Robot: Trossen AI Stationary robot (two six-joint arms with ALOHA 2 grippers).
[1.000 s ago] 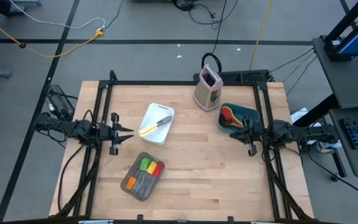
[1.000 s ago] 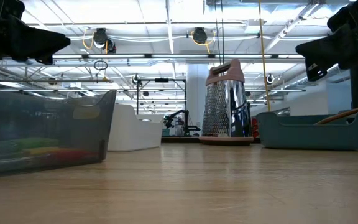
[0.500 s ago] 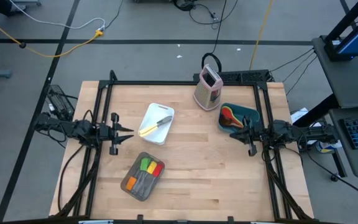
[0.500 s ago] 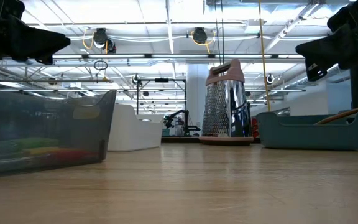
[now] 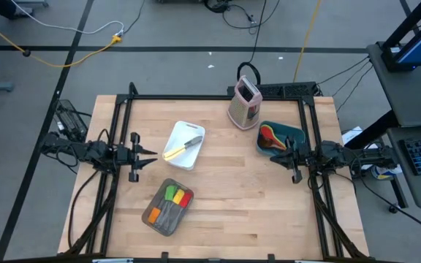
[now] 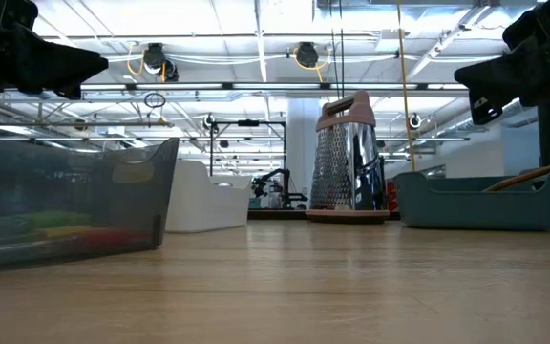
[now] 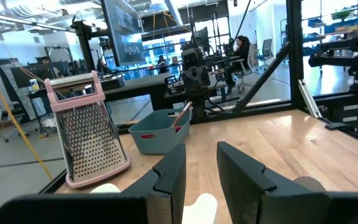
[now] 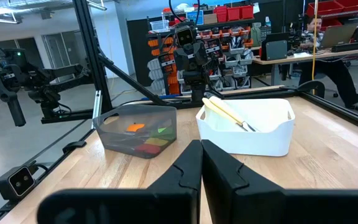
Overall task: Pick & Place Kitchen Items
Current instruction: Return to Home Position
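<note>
left gripper (image 5: 150, 154) parked at the left edge of the table (image 5: 232, 190), fingers apart, nothing between them. right gripper (image 5: 278, 155) parked at the right edge, fingers pressed together, empty. red spoon (image 5: 267, 133) and brown wooden spoon (image 6: 533, 175) sit in the teal bin (image 5: 296, 131), just beside the right gripper. yellow-handled knife (image 5: 180, 149) lies in the white tray (image 5: 175, 130), near the left gripper. green spatula (image 5: 170, 193) and red spatula (image 5: 186, 197) lie in the grey pan (image 5: 154, 217), nearer the left gripper, apart from both.
</note>
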